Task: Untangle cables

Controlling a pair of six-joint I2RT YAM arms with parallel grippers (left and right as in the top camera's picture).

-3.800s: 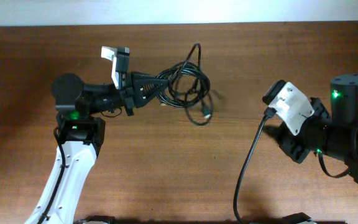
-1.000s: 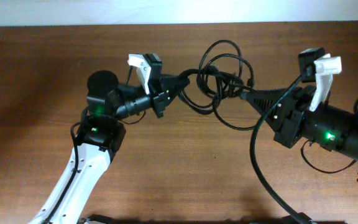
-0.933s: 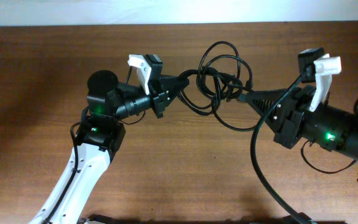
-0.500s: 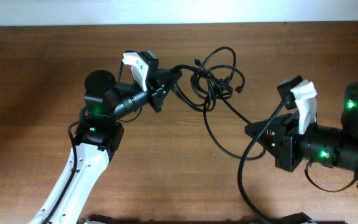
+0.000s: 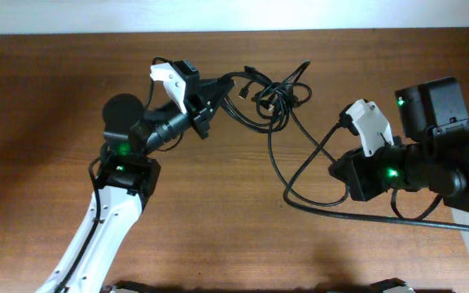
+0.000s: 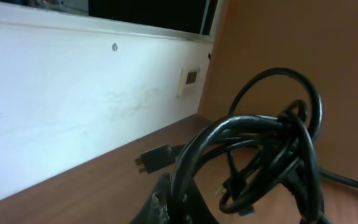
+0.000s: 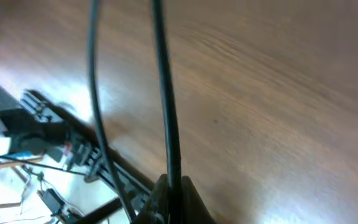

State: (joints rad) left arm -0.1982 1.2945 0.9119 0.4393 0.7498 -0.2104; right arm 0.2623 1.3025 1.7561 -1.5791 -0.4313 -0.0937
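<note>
The cables (image 5: 271, 96) are a knot of thin black cords hanging over the back middle of the table. My left gripper (image 5: 218, 88) is shut on the knot's left side. In the left wrist view the fingers (image 6: 174, 205) pinch several looped cords (image 6: 272, 155), and a small plug (image 6: 157, 158) sticks out to the left. From the knot one long strand (image 5: 271, 159) runs down and right to my right gripper (image 5: 335, 169). In the right wrist view that gripper (image 7: 169, 193) is shut on this strand (image 7: 165, 93), which rises straight up from its fingertips.
A thicker black arm cable (image 5: 381, 218) sweeps across the table below the right arm. The white wall (image 5: 234, 16) borders the table's far edge, with a wall socket (image 6: 190, 82) on it. Dark frame parts (image 7: 42, 137) show past the table edge in the right wrist view.
My right gripper has pulled away from the knot, toward the front right, drawing one strand out long. My left gripper has shifted slightly back and left with the knot, which looks tighter.
</note>
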